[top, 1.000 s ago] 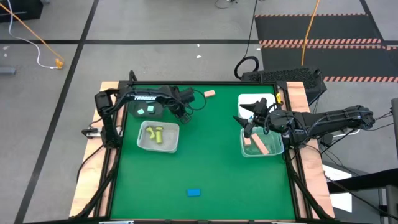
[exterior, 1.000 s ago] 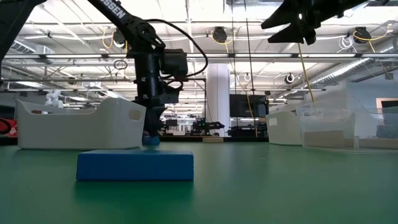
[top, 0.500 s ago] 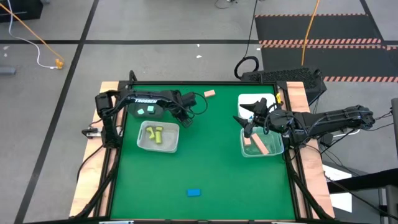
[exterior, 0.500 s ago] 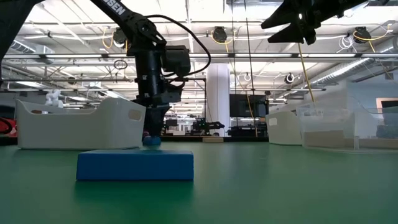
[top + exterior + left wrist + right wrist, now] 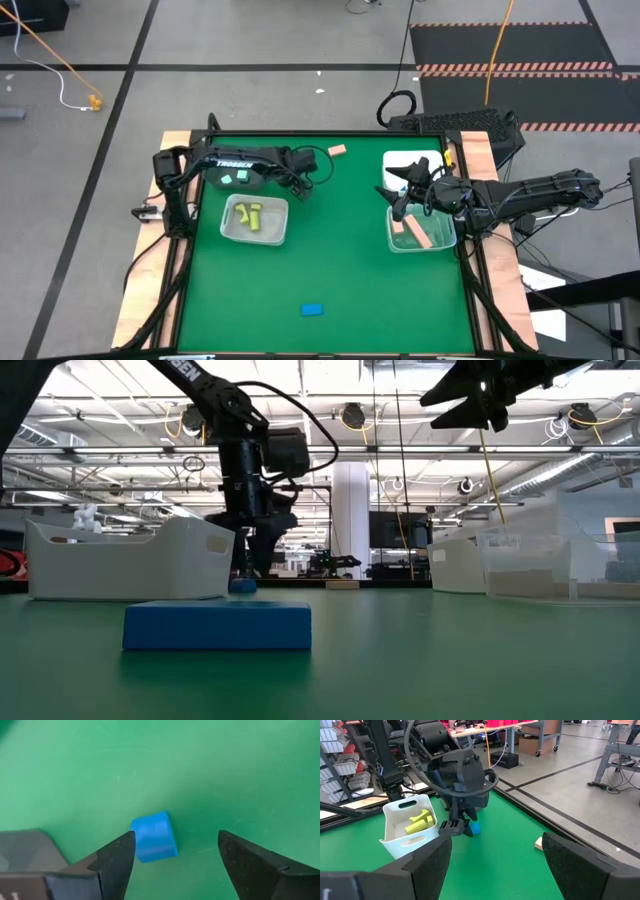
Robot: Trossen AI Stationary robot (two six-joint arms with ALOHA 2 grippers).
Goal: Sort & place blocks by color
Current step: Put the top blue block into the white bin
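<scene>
Left gripper [image 5: 172, 857] hangs low over the green mat [image 5: 340, 260] near the table's far edge, just beside the dark grey bin [image 5: 236, 177], its jaws spread and holding nothing; a small blue cube [image 5: 154, 836] lies on the mat between the fingertips, nearer one finger, and whether it touches that finger I cannot tell. Right gripper [image 5: 402, 196] hovers above the clear bin [image 5: 421, 231] on the right side, its fingers also apart and empty. Sorting looks well along but not finished, judging by how things lie: two yellow-green blocks [image 5: 250, 214] sit in the clear bin [image 5: 254, 221] on the left, two mint blocks show in the dark grey bin, and tan-orange bars [image 5: 422, 233] lie in the right clear bin. Left out on the mat are the blue cube under the left gripper, a blue bar [image 5: 313, 310] well apart near the front edge, and a tan-orange block [image 5: 337, 151] near the far edge. A white bin [image 5: 415, 165] stands behind the right clear bin; its contents are hidden by the arm. So no blue block appears to be binned yet. Underneath, the mat covers a table with pale wooden edges [image 5: 486, 160]. Beyond it lie grey floor, black cables, an orange cord and striped dark matting; across the table, a large workshop with overhead lights, shelving and cardboard boxes shows.
</scene>
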